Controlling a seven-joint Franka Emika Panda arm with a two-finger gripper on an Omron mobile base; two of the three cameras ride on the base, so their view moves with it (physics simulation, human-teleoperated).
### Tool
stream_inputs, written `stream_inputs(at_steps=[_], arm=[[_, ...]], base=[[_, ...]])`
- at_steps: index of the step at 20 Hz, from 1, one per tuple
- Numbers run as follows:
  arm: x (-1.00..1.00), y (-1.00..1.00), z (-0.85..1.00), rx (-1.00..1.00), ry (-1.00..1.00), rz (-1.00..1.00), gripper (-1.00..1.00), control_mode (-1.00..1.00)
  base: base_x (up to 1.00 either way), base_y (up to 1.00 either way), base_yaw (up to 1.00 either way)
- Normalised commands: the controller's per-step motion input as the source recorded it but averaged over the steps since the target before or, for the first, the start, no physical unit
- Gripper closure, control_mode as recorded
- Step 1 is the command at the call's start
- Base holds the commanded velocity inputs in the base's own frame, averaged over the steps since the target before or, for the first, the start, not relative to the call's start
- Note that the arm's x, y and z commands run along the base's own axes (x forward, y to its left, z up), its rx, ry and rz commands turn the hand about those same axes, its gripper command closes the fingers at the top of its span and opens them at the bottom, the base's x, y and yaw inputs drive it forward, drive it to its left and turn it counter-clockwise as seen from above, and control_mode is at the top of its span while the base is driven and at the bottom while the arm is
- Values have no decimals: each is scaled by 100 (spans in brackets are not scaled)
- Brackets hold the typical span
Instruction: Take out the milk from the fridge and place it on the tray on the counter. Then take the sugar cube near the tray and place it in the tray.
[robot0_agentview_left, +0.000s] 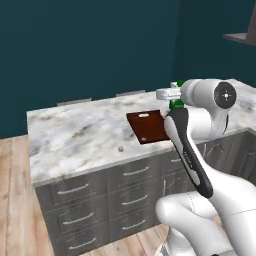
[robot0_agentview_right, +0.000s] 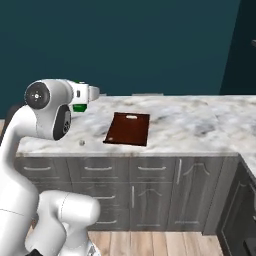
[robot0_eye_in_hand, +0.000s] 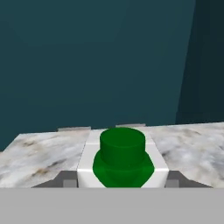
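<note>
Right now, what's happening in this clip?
The arm is carrying the milk in its gripper, fingers on either side of the carton, above the marbled counter. The dark reddish-brown tray lies bare on the counter, so the milk has not been set down yet. The sugar cube sits on the counter beside the tray, not on it.

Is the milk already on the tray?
No, the milk sits between the gripper's fingers, and the tray on the counter is bare.
</note>
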Motion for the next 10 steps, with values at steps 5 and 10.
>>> stream_inputs(at_steps=[5, 10], arm=[[0, 0, 0, 0, 0, 0, 100, 100], [0, 0, 0, 0, 0, 0, 100, 100]], base=[[11, -60, 20], [39, -26, 31]])
